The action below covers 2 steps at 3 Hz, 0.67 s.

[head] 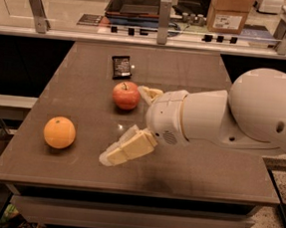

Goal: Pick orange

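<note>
One step in hand: approaching the orange (59, 132), untouched near the counter's (197, 70) left edge, toward its front-left corner. Holds nothing in the gripper (124, 124), splayed wide mid-counter beside the red apple (126, 95). Next calls for reaching left, straddling, closing.

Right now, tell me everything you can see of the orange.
The orange is round, evenly yellow-orange, with matte skin and a small dimple near the top. It rests on the brown table near its front-left corner, touching nothing else. The gripper, open, hovers to its right, apart from it.
</note>
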Motion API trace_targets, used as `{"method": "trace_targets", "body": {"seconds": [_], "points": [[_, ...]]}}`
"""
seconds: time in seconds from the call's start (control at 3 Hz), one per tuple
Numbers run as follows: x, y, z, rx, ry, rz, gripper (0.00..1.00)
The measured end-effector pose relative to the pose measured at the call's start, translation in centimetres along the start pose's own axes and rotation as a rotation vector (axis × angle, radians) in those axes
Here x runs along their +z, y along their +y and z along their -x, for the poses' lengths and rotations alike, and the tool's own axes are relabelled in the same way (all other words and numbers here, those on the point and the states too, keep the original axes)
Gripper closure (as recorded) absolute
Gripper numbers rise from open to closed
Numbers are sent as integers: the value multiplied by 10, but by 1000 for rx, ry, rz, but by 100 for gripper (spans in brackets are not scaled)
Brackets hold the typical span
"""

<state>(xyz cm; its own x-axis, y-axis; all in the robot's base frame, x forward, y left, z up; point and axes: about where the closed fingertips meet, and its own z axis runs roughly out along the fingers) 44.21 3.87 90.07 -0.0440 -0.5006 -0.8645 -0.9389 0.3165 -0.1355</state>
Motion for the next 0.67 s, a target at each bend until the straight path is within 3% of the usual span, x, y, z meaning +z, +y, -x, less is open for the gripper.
{"method": "trace_targets", "body": {"seconds": [0.67], "points": [[49,9,-2,-3,-73,49,0]]}}
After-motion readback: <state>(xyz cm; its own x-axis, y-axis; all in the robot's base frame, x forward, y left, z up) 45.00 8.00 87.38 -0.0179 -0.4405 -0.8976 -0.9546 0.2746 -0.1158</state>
